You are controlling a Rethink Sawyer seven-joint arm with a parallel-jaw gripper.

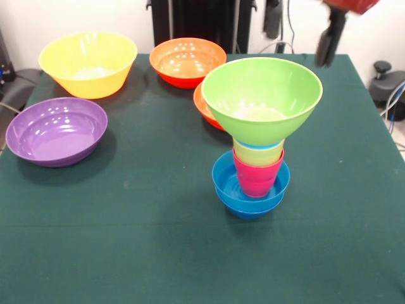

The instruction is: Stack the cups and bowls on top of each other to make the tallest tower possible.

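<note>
A tower stands right of the table's middle. Its base is two nested small blue bowls (pixel 228 183). Inside them sits the red-pink cup (pixel 256 176), then the yellow cup (pixel 258 154), with a thin light blue cup rim (pixel 256 145) above it. The lime green bowl (pixel 261 95) rests upright on top. Away from the tower are the large yellow bowl (pixel 88 62), the purple bowl (pixel 57 130), an orange bowl (pixel 187 60) and a second orange bowl (pixel 204 104) half hidden behind the green one. My gripper (pixel 329 44) hangs blurred at the top right, above the table's far edge and apart from everything.
The dark green cloth table (pixel 126 240) ends near the right side, where black equipment (pixel 386 82) and cables stand beyond the edge. Dark gear (pixel 19 88) also sits off the far left corner.
</note>
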